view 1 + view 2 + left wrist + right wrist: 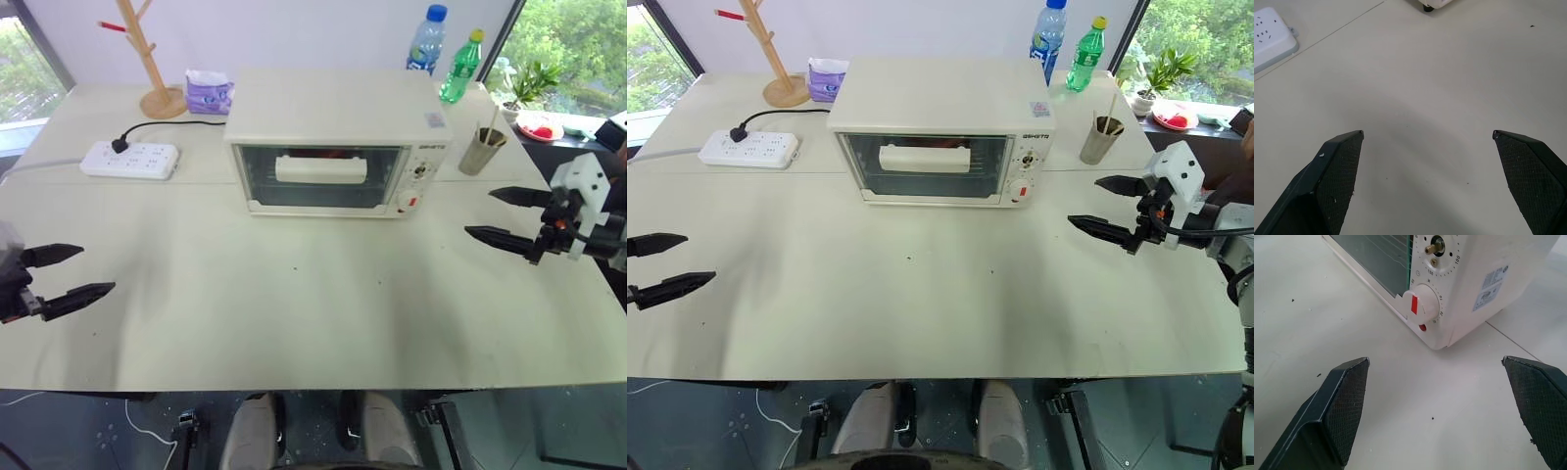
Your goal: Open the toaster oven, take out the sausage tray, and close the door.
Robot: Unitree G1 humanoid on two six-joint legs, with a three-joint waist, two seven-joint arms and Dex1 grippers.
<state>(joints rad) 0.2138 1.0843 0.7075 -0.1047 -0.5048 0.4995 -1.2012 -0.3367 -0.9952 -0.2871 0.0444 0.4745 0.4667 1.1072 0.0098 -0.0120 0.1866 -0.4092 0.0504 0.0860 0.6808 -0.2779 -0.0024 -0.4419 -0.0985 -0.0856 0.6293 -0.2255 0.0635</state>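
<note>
The left gripper (pixel 76 272) hangs over the table's (pixel 294 313) left edge, its 2 black fingers (pixel 1332 181) spread wide with bare tabletop between them, holding and touching nothing. It points inward toward the table's middle, well apart from the oven.

Farther back on the left lie a white power strip (pixel 130 159) with a black plug in it, a wooden branched stand (pixel 152 59) and a small purple tissue pack (pixel 209 92) just beside the oven's rear left corner.

The toaster oven (pixel 338 137) sits at the back middle of the table, its long axis running left to right and its glass front facing the robot. The door (pixel 321 176) is shut, upright, with its wide cream bar handle (pixel 321 168) lying level across the pane. Something red shows dimly behind the glass above the handle; the sausage tray itself cannot be made out. The control panel with knobs (pixel 1421 305) and a red button (pixel 411 202) stands at the oven's right end.

Behind the oven's right rear stand 2 bottles, a blue-capped one (pixel 427 39) and a green one (pixel 460 67), with a metal cup (pixel 480 150) holding sticks near the oven's right side.

The right gripper (pixel 509 217) hovers above the table right of the oven, pointing left toward the control panel, fingers (pixel 1342 406) splayed fully apart, empty and clear of the oven.
</note>
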